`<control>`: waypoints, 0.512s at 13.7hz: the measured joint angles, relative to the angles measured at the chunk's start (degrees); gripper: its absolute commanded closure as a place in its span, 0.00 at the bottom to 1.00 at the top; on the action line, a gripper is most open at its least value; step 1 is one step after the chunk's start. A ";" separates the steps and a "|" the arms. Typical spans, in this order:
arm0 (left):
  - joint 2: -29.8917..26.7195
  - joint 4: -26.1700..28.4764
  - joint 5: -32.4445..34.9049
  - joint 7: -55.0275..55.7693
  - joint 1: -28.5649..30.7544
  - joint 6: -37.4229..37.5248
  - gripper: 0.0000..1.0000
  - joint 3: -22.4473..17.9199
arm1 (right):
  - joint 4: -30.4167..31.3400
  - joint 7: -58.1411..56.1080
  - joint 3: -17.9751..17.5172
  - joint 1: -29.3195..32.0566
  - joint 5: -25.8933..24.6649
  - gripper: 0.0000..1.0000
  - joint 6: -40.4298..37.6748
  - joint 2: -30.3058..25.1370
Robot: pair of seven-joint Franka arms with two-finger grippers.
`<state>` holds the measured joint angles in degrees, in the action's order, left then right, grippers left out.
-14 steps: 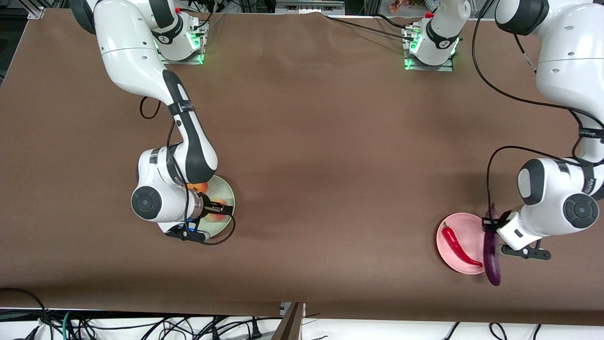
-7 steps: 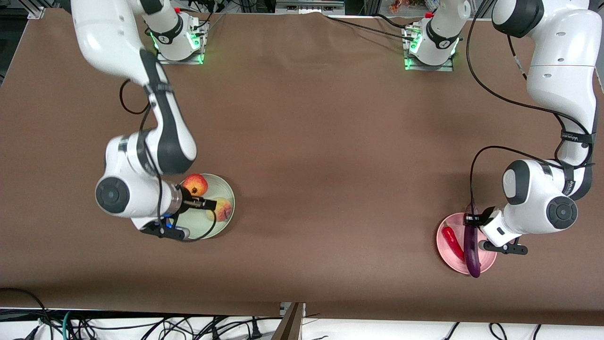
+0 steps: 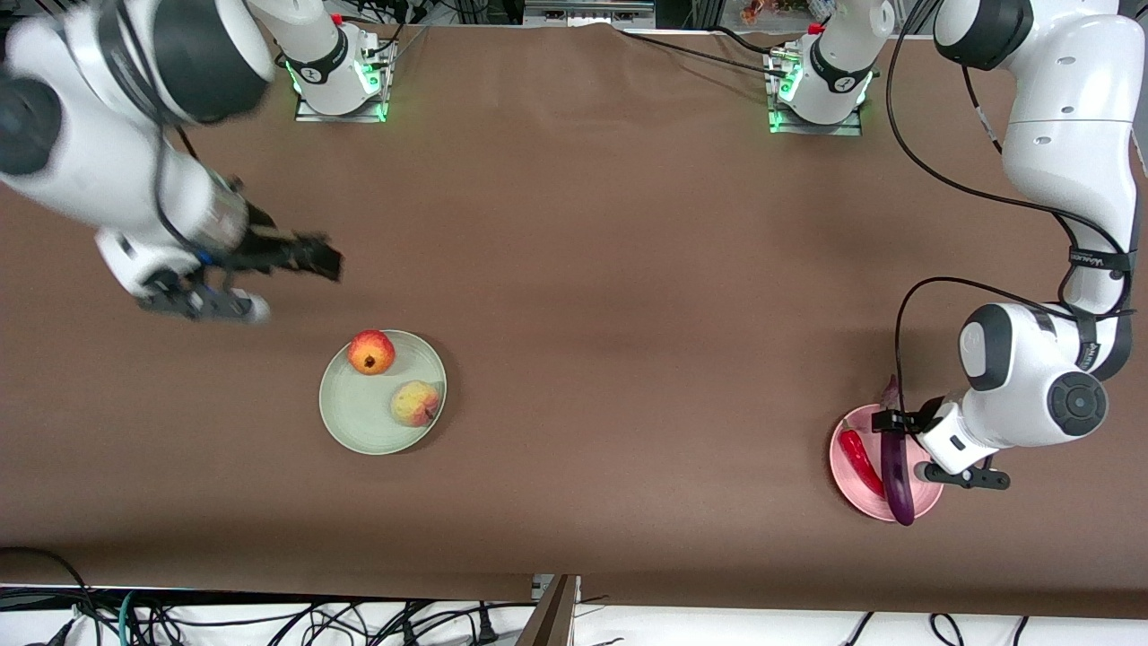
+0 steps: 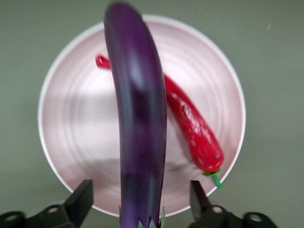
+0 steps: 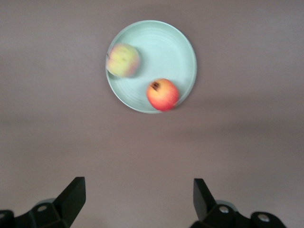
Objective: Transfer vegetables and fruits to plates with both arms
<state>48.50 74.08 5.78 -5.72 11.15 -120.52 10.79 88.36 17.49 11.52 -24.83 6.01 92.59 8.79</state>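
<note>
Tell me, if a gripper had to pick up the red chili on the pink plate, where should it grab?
Probably mid-body of the chili, from straight above, fingers closing across its narrow width. It lies flat on the pink plate close beside the eggplant, so one finger must slip between them.

**Readable markings: almost none**

Left arm [image 3: 1067, 135]: black forearm band [image 3: 1096, 261] above the pink plate [image 3: 843, 475] carries small white lettering, too tiny to read. Nothing else legible on table, plates or produce.
</note>
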 measured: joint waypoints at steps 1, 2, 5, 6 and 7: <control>-0.24 -1.23 0.00 0.00 -0.04 0.01 0.00 -0.01 | 2.52 -1.57 0.02 0.00 -1.31 0.00 -0.01 -3.09; -0.61 -2.34 0.00 -0.07 -0.01 0.15 0.00 -0.14 | 3.73 -3.38 0.13 -0.01 -2.09 0.00 -0.06 -4.92; -2.19 -5.99 0.00 -0.14 0.18 2.71 0.00 -0.25 | 3.95 -7.90 2.21 0.01 -2.31 0.00 -0.20 -5.84; -2.90 -7.81 0.00 -0.14 0.17 4.17 0.00 -0.23 | 3.83 -8.56 2.66 0.03 -2.31 0.00 -0.41 -5.82; -4.02 -9.63 0.00 -0.14 0.17 6.81 0.00 -0.23 | 3.45 -8.97 2.83 0.06 -2.31 0.00 -1.17 -5.83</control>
<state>44.49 64.45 5.78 -5.86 11.32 -113.71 10.56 91.81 8.53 14.35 -24.77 3.70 91.42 2.97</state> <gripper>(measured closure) 0.000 0.000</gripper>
